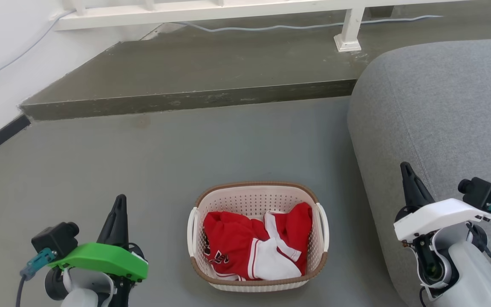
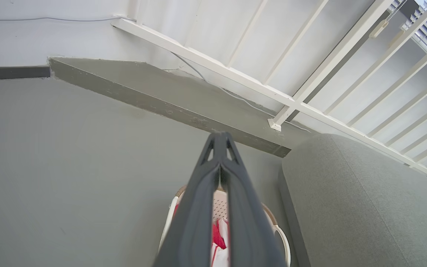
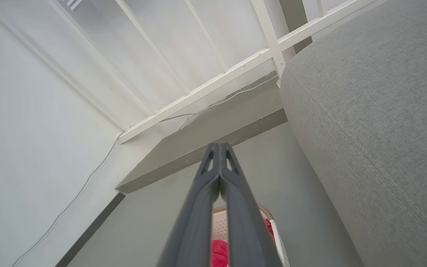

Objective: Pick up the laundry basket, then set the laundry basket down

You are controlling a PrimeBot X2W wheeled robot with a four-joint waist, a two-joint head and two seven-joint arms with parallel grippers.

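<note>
we log: laundry basket between our grippers, side handles facing each; left gripper, right gripper fingers together, off basket.

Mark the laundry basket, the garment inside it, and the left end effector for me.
laundry basket [image 1: 256, 199]: head view, perforated far wall under the brown rim.
red-and-white garment [image 1: 228, 238]: head view, red fabric on its left part.
left end effector [image 1: 120, 202]: head view, at its closed fingertips.
</note>
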